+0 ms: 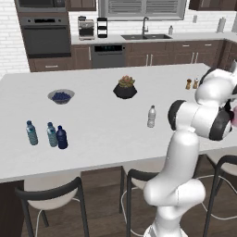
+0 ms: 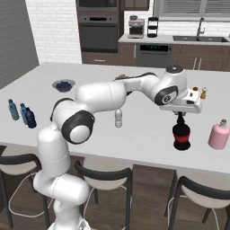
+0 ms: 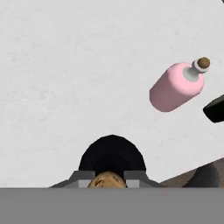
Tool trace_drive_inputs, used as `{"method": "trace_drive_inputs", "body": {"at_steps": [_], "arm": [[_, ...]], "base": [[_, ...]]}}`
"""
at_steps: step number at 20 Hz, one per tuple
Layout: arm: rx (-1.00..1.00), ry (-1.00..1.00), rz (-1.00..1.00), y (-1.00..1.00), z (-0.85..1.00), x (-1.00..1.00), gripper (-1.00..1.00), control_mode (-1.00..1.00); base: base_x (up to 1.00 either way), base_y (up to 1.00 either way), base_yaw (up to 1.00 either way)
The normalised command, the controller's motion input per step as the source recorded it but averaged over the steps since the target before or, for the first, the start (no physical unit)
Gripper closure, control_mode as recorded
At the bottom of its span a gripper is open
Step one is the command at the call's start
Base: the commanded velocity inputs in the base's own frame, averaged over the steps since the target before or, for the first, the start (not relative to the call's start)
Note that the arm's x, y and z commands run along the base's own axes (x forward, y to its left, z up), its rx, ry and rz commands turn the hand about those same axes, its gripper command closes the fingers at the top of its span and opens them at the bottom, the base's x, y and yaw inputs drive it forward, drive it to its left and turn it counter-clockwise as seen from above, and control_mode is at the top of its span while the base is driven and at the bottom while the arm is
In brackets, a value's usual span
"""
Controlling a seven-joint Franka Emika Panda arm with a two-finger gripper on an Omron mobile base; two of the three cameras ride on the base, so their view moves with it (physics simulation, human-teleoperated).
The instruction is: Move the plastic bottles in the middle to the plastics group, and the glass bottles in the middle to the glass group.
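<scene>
Left base view: the clear greyish-white plastic bottle (image 1: 151,116) stands mid-counter, well apart from the dark navy bottle (image 1: 61,138) beside two teal-blue bottles (image 1: 41,133). Right base view: the gripper (image 2: 180,120) is closed on the neck of the squat dark red glass bottle (image 2: 181,136), near the pale pink corked bottle (image 2: 218,134). Hand view: the pink bottle stands upper right of the red bottle's black top.

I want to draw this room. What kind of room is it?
It looks like a home kitchen. A built-in oven is in the back wall, a sink with a tap sits under the window, and a coffee machine stands on the back counter.
</scene>
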Motion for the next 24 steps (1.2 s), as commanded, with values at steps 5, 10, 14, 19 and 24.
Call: {"method": "trace_drive_inputs", "body": {"at_steps": [5,10,14,19,24], "arm": [[0.0,-0.04,0.0,-0.6,0.0,0.09,1.0,-1.0],[0.0,0.01,0.0,-0.56,-0.14,0.15,1.0,-1.0],[0.01,0.01,0.0,-0.42,-0.07,0.36,1.0,-1.0],[0.11,0.0,0.0,-0.27,-0.31,0.18,1.0,-1.0],[0.13,0.02,0.0,-0.19,-0.44,0.1,1.0,-1.0]], "base": [[0.0,0.0,0.0],[0.0,0.0,0.0],[0.0,0.0,0.0],[0.0,0.0,0.0],[0.0,0.0,0.0]]}}
